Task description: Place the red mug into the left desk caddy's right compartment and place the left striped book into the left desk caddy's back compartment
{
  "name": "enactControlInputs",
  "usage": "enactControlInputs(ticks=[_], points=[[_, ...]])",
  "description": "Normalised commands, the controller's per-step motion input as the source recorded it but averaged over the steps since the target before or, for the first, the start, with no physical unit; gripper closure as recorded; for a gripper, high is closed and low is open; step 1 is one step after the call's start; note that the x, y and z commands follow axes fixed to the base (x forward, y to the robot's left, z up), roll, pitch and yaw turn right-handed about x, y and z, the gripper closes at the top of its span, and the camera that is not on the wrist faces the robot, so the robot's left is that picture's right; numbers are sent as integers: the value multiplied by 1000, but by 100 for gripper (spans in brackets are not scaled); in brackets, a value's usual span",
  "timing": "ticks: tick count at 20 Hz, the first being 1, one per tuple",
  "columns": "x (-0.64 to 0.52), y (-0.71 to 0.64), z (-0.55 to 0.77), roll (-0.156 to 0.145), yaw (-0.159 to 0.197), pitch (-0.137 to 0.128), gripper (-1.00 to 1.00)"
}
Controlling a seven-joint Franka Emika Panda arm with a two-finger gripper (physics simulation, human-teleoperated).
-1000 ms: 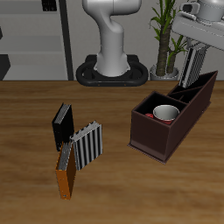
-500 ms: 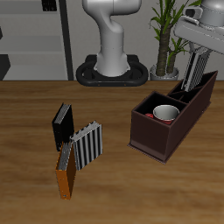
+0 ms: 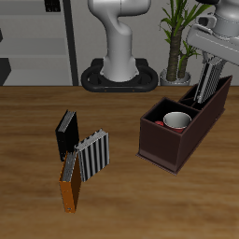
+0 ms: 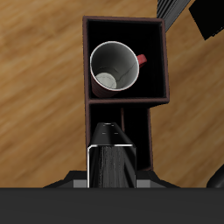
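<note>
My gripper (image 3: 214, 58) is shut on the left striped book (image 3: 207, 82) and holds it upright over the narrow back end of the left desk caddy (image 3: 168, 149). The book's lower edge is about level with the caddy's rim. In the wrist view the book (image 4: 112, 159) hangs over a narrow section of the caddy (image 4: 85, 79). The red mug (image 3: 176, 121) stands upright in the caddy's large square right compartment, and it also shows in the wrist view (image 4: 116, 68).
A second striped book (image 3: 93, 157), an orange book (image 3: 70, 185) and a black book (image 3: 65, 135) stand together on the table away from the caddy. A potted plant (image 3: 177, 42) and the robot base (image 3: 119, 75) are at the table's back.
My gripper has sunk a little with the striped book, bringing it lower over the caddy's back end. The mug and the other books have not moved.
</note>
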Motion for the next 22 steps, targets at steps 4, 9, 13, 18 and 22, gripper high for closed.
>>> enactControlInputs(ticks=[4,9,13,18,22], points=[[98,6,-178,5,-13,30,100],[60,23,-170,7,-6,24,100],[58,3,-136,3,-2,16,100],[-30,-12,9,2,3,-24,100],[-29,-46,-33,18,11,-27,100]])
